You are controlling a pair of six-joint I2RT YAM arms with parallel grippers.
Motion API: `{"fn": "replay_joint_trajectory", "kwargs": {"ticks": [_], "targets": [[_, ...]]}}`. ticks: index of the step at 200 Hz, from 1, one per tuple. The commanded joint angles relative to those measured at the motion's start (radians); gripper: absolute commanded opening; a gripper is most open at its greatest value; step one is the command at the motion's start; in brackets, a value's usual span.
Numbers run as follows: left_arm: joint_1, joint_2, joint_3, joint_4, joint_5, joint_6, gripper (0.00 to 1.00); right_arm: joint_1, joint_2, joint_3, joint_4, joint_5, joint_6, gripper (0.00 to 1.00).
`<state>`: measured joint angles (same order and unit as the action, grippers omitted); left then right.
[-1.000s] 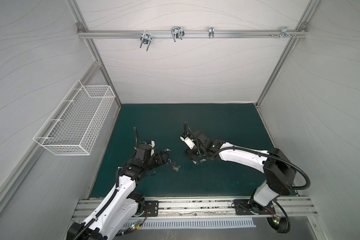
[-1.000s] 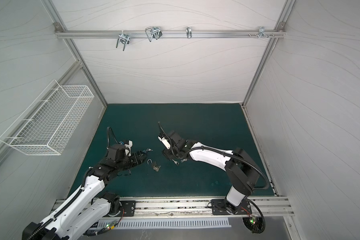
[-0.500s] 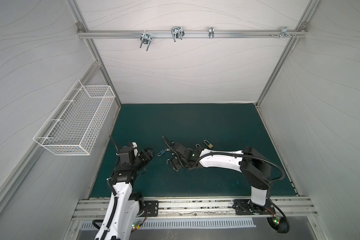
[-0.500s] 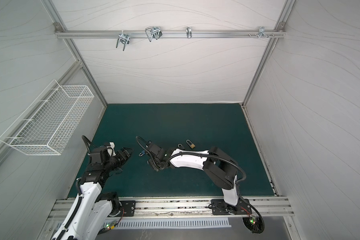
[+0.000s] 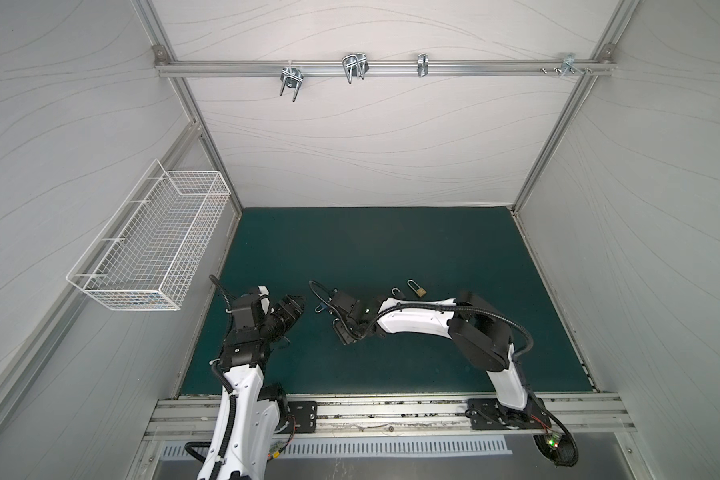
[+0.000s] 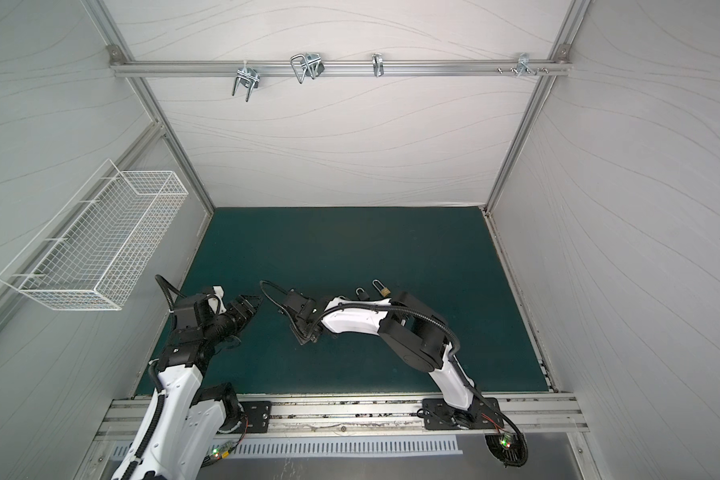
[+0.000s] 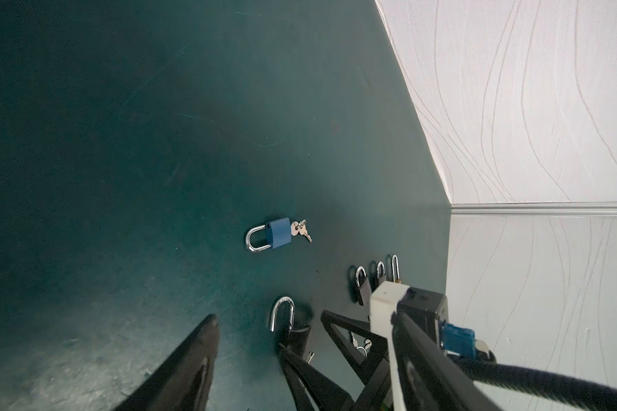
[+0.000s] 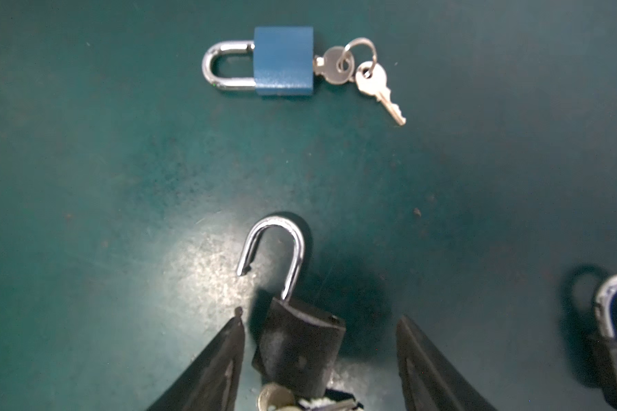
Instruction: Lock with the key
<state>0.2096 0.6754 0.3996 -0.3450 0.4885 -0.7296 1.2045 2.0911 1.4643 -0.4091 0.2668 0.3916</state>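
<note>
A black padlock [image 8: 300,348] with its shackle [image 8: 282,245] swung open lies on the green mat. A key [image 8: 275,398] shows at its base. My right gripper [image 8: 319,331] is open and straddles the padlock body, with a gap to one finger. In both top views the right gripper [image 5: 339,327] [image 6: 302,332] hides this padlock. My left gripper [image 5: 296,303] [image 6: 252,303] is open and empty, left of it. In the left wrist view the left gripper [image 7: 304,318] faces the black padlock [image 7: 298,336] between the right gripper's fingers [image 7: 335,327].
A shut blue padlock [image 8: 284,60] [image 7: 278,233] [image 5: 320,308] with keys [image 8: 371,76] in it lies just beyond. More padlocks lie behind the right arm: a black padlock [image 5: 398,293] and a brass padlock [image 5: 417,289]. A wire basket [image 5: 154,249] hangs on the left wall.
The right arm swung left and lowered its gripper over the black padlock, and its jaws widened. The left arm drew back to the left, away from the padlock.
</note>
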Motion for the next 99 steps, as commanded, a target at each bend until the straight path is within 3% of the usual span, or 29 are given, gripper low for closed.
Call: {"fn": "replay_joint_trajectory", "kwargs": {"ticks": [1,27,99], "targets": [[0.007,-0.014,0.015,-0.006,0.016,0.007,0.77,0.015,0.037,0.032,-0.067,0.036,-0.018,0.68],[0.008,-0.016,0.006,0.010,0.019,-0.005,0.77,0.017,0.051,0.035,-0.079,0.052,-0.029,0.64],[0.007,-0.009,0.014,0.008,0.024,0.001,0.76,0.013,0.045,0.001,-0.066,0.019,-0.005,0.38]]}}
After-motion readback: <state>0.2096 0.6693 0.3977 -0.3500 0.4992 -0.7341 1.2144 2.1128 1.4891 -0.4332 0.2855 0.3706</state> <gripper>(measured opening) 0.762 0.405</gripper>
